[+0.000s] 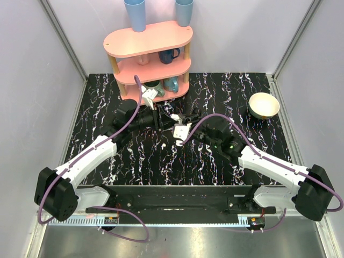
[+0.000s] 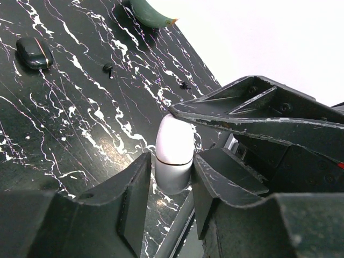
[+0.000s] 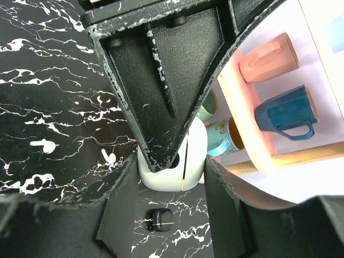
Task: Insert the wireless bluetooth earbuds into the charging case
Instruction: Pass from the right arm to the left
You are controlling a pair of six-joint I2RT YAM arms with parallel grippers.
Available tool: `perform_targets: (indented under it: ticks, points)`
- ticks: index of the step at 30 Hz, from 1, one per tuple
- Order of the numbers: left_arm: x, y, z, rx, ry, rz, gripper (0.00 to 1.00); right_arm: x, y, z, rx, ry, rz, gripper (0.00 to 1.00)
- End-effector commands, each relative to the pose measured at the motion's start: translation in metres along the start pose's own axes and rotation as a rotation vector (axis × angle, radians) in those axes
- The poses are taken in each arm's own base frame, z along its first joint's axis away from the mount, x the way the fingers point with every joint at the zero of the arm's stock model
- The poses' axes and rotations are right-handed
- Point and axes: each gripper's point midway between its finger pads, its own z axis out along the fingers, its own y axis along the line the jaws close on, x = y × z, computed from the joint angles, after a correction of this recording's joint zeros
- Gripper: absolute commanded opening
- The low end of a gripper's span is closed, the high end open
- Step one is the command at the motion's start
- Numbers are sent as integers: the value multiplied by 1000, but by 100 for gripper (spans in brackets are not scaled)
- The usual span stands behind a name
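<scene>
The white charging case is closed, its seam showing as a thin line, and hangs just above the table between both grippers. My right gripper is shut on its two sides. My left gripper is shut on the same charging case from the other direction, and one of its fingers covers part of the case in the right wrist view. Both wireless bluetooth earbuds lie loose on the black marbled table: one earbud to the left, the other earbud close to the case. In the top view the grippers meet at the case.
A small black case lies on the table under the white one, and also shows in the left wrist view with two tiny black earbuds near it. A pink shelf with mugs stands at the back. A cream bowl sits back right.
</scene>
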Motion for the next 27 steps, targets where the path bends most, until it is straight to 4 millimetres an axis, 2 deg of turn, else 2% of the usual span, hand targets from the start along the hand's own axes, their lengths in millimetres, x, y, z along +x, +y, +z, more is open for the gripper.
perform_targets:
  ticks: [1, 5, 10, 17, 20, 21, 22, 23, 24, 26, 27]
  points:
    - [-22, -14, 0, 38, -71, 51, 38, -17, -11, -1, 45, -57, 3, 0]
    - [-25, -17, -2, 43, -84, 59, 41, -18, -10, -1, 37, -62, 2, 0]
    - [-25, -17, -1, 47, -85, 59, 40, -18, -9, 0, 35, -63, 3, 0]
    - [-21, -16, 1, 54, -64, 52, 30, -18, -10, 0, 38, -63, 5, 1]
    - [-19, -15, 1, 51, -63, 52, 22, -18, -11, -1, 43, -62, 7, 1]
    - [-18, -15, 0, 51, -61, 58, 11, -17, -10, 0, 42, -61, 9, 2]
    - [-19, -15, 0, 50, -65, 64, 5, -19, -12, -1, 50, -67, 18, 3]
    - [-20, -15, 0, 47, -69, 70, 0, -21, -15, -1, 59, -73, 26, 14]
    - [-20, -13, -1, 37, -72, 80, 0, -24, -18, -2, 72, -82, 49, 29]
    - [-25, -14, -4, 29, -103, 101, 0, -31, -25, -4, 96, -97, 75, 51]
    - [-25, -12, -6, 29, -127, 131, 0, -33, -29, -5, 105, -98, 95, 56]
